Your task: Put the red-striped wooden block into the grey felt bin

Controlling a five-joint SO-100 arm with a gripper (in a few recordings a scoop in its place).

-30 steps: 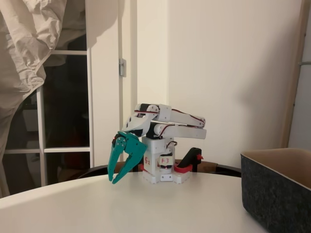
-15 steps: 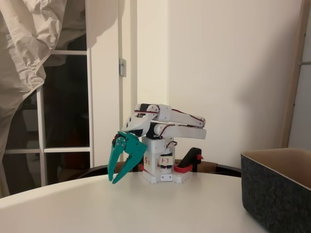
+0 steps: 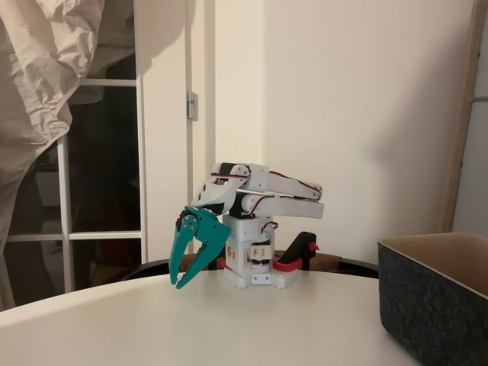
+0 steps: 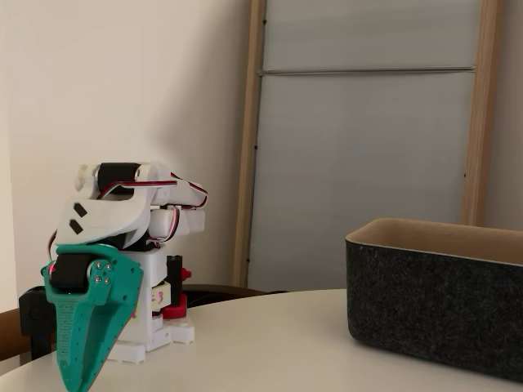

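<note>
My arm is folded low over its white base [image 3: 255,259]. The teal gripper [image 3: 177,283] hangs off the base's left side in both fixed views, pointing down just above the white table [image 3: 229,328]. Its fingertips all but meet and hold nothing. From the side, the gripper [image 4: 78,384] looks like one closed wedge. The grey felt bin [image 3: 435,301] stands at the right table edge, its tan inner face showing; the bin [image 4: 433,310] also stands right of the arm. The red-striped wooden block is out of view.
A red-and-black clamp [image 3: 297,255] grips the table edge beside the base, and the clamp [image 4: 173,304] also peeks from behind the base. A window, a white wall and crumpled cloth [image 3: 38,84] lie behind. Bare tabletop stretches between gripper and bin.
</note>
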